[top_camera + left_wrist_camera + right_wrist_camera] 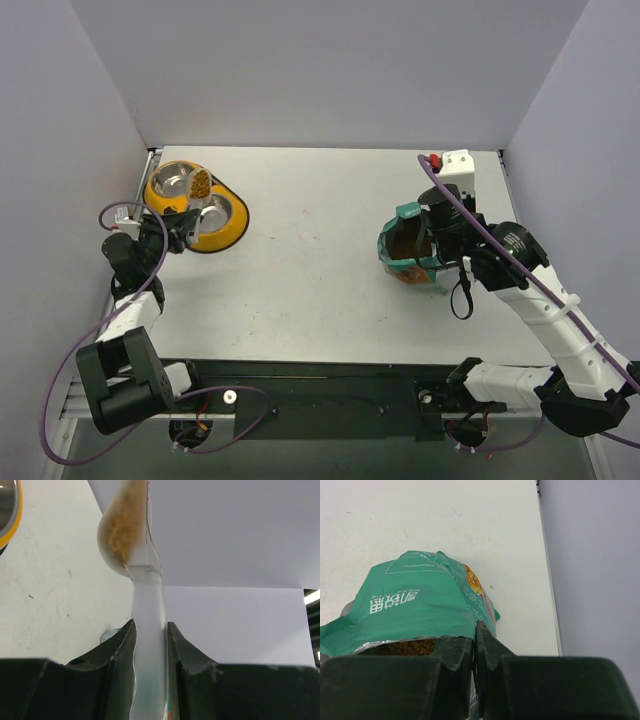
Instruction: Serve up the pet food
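Note:
My left gripper point(186, 224) is shut on the handle of the clear plastic scoop point(201, 186). The scoop holds brown kibble point(201, 182) and hangs over the yellow double-bowl feeder point(228, 230), between its two steel bowls. In the left wrist view the handle point(148, 630) stands between my fingers and kibble point(121, 527) fills the scoop. My right gripper point(441, 238) is shut on the rim of the open teal pouch point(404, 246). In the right wrist view the pouch point(415, 605) shows kibble point(405, 647) inside, beside my gripper point(476, 642).
The near steel bowl point(222, 210) sits in the feeder at the table's far left. White walls close in the table on three sides. A white camera mount with a red plug sits on my right arm. The feeder's rim point(11, 522) shows in the left wrist view.

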{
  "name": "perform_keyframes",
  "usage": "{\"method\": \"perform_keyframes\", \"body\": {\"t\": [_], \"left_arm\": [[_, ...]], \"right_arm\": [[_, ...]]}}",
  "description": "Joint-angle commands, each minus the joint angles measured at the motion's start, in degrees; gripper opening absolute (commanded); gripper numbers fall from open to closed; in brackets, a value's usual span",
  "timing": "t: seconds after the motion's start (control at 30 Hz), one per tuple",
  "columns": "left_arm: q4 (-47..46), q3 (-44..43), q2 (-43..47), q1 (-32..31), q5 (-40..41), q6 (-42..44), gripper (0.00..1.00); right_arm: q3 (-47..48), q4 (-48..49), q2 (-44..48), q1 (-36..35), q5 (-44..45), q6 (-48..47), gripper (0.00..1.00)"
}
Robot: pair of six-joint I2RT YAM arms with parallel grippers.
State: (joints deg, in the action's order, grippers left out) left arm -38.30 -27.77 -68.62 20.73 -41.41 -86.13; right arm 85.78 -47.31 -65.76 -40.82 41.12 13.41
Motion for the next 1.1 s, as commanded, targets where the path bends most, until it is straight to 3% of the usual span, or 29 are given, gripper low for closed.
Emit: {"method": "perform_keyframes", "body": {"t": [0.0, 0.17, 0.7, 0.97, 1.07], "left_arm": [[-1.51, -0.71, -2.39, 0.8, 2.29, 2.02, 0.0], [0.17, 0.6, -4.76, 0.8, 5.98, 0.71, 0.0], [5.69, -1.23, -12.59, 0.19, 6.87, -1.76, 0.0], [19.75, -8.78, -14.35, -1.13, 9.15, -2.9, 0.0], [31.04, -13.0, -14.52, -1.66, 10.2, -3.69, 0.0]], "right_arm": [[-0.52, -1.12, 2.3, -0.23, 4.76, -0.75, 0.0], [-0.7, -0.5, 2.21, -0.23, 5.02, -1.1, 0.0], [-0.7, -0.24, 2.04, 0.65, 5.46, -1.54, 0.0], [0.0, -0.24, 1.42, 0.92, 5.9, -1.81, 0.0], [0.0, -0.24, 1.42, 1.0, 6.07, -1.98, 0.0]]}}
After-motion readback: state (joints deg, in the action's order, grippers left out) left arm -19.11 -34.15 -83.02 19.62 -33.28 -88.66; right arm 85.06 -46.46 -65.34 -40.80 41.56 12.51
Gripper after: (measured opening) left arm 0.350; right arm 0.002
